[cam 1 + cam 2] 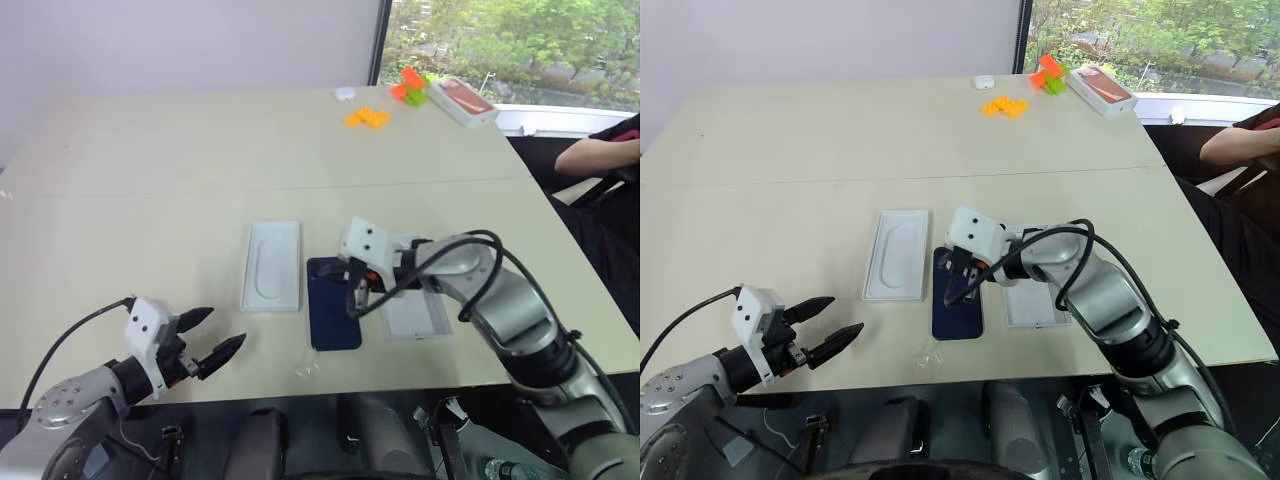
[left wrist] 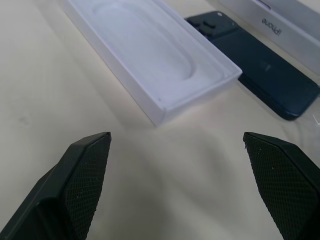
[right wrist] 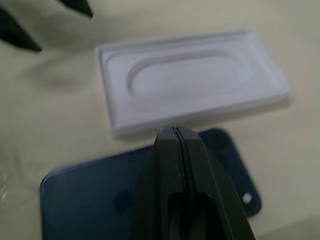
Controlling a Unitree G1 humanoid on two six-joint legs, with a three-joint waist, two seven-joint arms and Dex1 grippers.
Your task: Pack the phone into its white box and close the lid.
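Phone (image 1: 333,318) lies flat on the pale matte tabletop (image 1: 150,180), a slim navy slab with a glossy back and a full-width camera bump at its far end. Just to its left sits a white tray with an oval recess (image 1: 271,266), smooth moulded card with a raised rim. On its right, partly under the right arm, rests another white rectangular box piece (image 1: 415,315); whether box or lid I cannot tell. The right tool (image 1: 353,299) hangs over the phone, black fingers pressed together on nothing. The left tool (image 1: 220,335), textured wedge fingers spread wide, hovers near the tabletop's front edge.
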